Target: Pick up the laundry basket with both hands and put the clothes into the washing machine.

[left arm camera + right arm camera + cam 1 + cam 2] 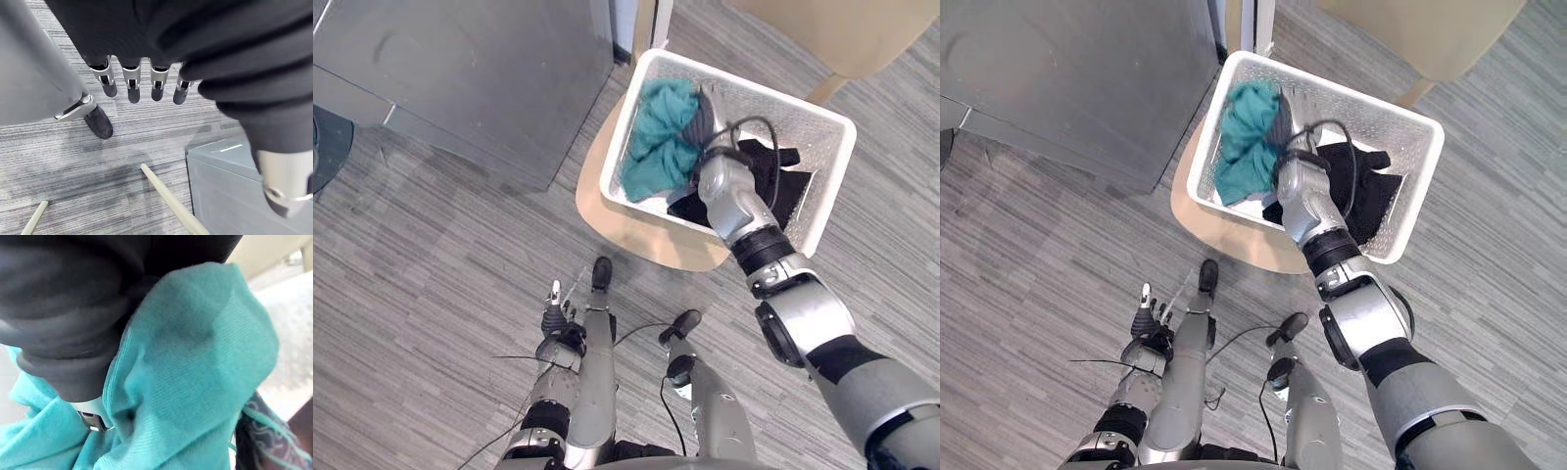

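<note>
Observed condition, my own station: the laundry basket (pixel 829 186), white with perforated walls, stands on the round seat of a pale wooden chair (pixel 626 230), with neither of my hands on its rim. Just beside the chair, on my left, stands a grey box-shaped unit (pixel 470 69). The chair's pale wooden backrest (pixel 842 34) sits beyond the basket. Basket contents: a teal garment (pixel 661 137) is bunched against the wall nearest the grey unit, and a black garment (pixel 783 181) lies across the other half. My right arm reaches down into the basket, and my right hand (pixel 705 127) lies between the two garments, in contact with the teal one. In the right wrist view the teal cloth is draped over and against the hand's dark cover, with a strip of dark patterned fabric (pixel 266 435) beside it. I cannot tell whether this hand is clamped on the cloth or lying slack in it. My left hand (pixel 553 313) hangs low at my side over the grey striped floor (pixel 431 274), well apart from the basket. Its fingers (pixel 133 83) are straight in a row with the thumb set apart, and it holds nothing.
</note>
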Available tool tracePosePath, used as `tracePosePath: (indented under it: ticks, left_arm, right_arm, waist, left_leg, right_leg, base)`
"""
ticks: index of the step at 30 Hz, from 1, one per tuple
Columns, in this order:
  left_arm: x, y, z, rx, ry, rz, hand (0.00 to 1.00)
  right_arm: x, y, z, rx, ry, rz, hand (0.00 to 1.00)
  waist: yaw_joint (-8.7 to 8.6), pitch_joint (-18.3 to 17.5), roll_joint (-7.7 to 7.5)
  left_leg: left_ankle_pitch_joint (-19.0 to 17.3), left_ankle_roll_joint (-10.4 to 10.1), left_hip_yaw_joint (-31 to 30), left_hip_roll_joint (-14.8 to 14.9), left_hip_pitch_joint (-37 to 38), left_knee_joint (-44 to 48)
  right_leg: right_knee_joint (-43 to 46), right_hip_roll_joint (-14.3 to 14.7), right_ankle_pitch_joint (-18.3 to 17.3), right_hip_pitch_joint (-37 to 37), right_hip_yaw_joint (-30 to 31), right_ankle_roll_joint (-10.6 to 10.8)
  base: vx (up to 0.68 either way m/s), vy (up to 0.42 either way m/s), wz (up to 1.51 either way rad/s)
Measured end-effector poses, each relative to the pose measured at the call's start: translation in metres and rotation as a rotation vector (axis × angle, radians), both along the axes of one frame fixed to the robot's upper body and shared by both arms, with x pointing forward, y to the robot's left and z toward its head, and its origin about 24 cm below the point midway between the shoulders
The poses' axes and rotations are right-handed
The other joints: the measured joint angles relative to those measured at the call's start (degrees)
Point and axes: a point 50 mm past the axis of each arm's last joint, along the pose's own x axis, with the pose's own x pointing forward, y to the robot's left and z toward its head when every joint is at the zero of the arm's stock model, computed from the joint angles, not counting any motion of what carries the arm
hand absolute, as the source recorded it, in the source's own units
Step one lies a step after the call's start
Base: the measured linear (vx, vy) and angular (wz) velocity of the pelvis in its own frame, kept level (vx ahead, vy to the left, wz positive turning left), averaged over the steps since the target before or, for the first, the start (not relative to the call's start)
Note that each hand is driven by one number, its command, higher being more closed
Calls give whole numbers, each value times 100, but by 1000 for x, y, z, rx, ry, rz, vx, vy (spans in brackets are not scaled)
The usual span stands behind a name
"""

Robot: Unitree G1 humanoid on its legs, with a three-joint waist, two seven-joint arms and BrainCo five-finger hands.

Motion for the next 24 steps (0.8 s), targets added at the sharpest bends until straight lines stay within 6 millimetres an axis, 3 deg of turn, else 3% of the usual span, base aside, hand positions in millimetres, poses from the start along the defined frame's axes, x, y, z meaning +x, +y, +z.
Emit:
tracePosePath:
  ticks: [3,9,14,17,19,24]
  left_arm:
    - [-1,0,-2,19,13,-15,0]
    - [-6,-4,-8,81,52,-86,0]
    - [-17,-1,-10,197,63,-176,0]
    - [-24,-4,3,270,-11,-238,0]
    - [-32,-4,20,303,-102,-240,0]
    - [-41,6,68,409,-300,-189,0]
  right_arm:
    - [-11,2,13,117,-81,29,100]
    - [-23,-11,2,337,-111,33,100]
    - [-27,-29,16,465,-178,63,100]
    - [-36,-42,4,496,-203,71,100]
    - [-45,-47,-21,490,-181,73,100]
    - [-58,-39,-54,442,-117,132,100]
  waist:
    - [-8,-1,-2]
    - [-11,-10,-17]
    - [-44,-119,-176]
    - [-49,-371,-210]
    - [-86,-698,-208]
    - [-207,-1019,-173]
  left_leg:
    - [2,-2,68,13,198,-26]
    - [3,-5,117,-14,714,-90]
    - [141,-34,224,-47,1151,-376]
    - [141,-33,227,-147,1350,-454]
    - [138,-29,221,-222,1497,-522]
    - [118,3,242,-319,1824,-638]
  right_leg:
    - [68,-24,-16,111,66,-15]
    - [484,-178,-292,418,123,-11]
    - [817,-306,-487,528,219,-34]
    - [1030,-416,-657,616,236,-12]
    - [1122,-504,-758,705,234,36]
    - [1144,-577,-809,945,269,66]
  base:
    - [-34,44,-6]
    - [-18,20,2]
    - [-30,1,-2]
    - [-14,8,8]
    - [43,14,10]
    - [38,9,0]
